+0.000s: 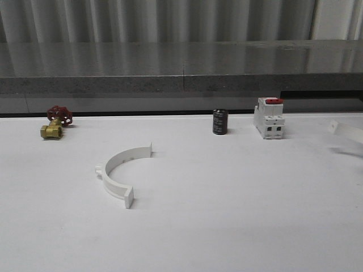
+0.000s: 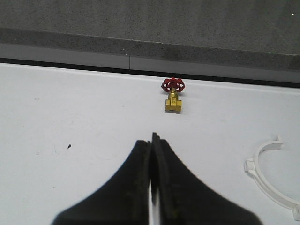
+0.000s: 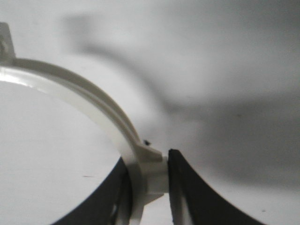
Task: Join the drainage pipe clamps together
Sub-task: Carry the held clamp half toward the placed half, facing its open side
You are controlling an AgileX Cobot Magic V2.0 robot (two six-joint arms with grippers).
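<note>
No readable text, labels, brands or numbers on anything

Workshop-like test bench, white table, brass valve, breaker block, corrugated metal wall

Closed left claw faces brass valve.

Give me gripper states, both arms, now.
Left gripper: closed, empty.
Right gripper: closed on a clamp.
</note>
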